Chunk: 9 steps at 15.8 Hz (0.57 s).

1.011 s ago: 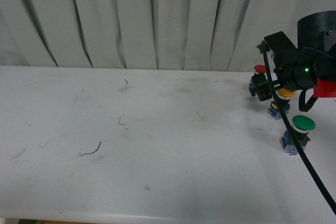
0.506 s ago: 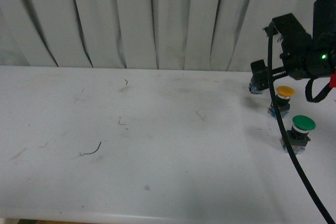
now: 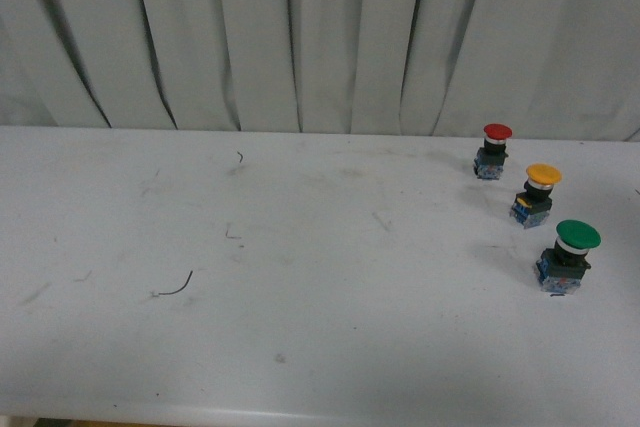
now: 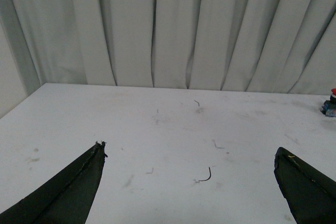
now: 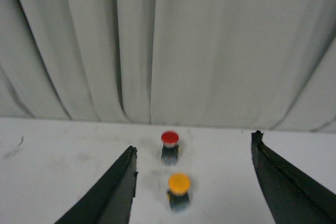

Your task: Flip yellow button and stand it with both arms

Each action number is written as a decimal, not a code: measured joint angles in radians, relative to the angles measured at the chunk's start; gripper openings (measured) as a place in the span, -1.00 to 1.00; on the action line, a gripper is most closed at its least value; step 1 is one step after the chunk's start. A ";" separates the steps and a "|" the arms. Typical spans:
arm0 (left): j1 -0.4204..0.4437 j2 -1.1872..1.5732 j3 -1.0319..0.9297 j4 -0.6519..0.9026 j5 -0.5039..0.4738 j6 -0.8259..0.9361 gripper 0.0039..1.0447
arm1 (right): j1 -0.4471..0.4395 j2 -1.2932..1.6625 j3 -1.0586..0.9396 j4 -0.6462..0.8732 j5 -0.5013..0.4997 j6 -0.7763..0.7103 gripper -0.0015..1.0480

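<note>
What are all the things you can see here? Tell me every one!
yellow button: one, yellow-orange cap on a dark body with a blue base, standing upright at the table's right side, between the other two buttons.
red button: one, red cap, upright, farthest back of the three.
green button: one, green cap, upright, nearest of the three.
table: one, white, scuffed, with a small dark curl of wire on its left part.
curtain: pale grey, pleated, behind the table.
left gripper: black fingers wide apart, holding nothing.
right gripper: black fingers wide apart, empty, facing the red and yellow buttons.
</note>
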 joint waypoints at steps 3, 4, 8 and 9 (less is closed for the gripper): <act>0.000 0.000 0.000 0.000 0.000 0.000 0.88 | 0.000 -0.566 -0.343 -0.270 0.045 0.026 -0.31; 0.000 0.000 0.000 0.000 0.000 0.000 0.88 | -0.001 -0.668 -0.384 -0.246 0.047 0.029 -0.56; 0.000 0.000 0.000 0.000 0.000 0.000 0.88 | 0.000 -0.781 -0.530 -0.241 0.045 0.032 -0.97; 0.000 0.000 0.000 0.000 0.000 0.000 0.88 | 0.000 -0.818 -0.549 -0.241 0.046 0.033 -0.97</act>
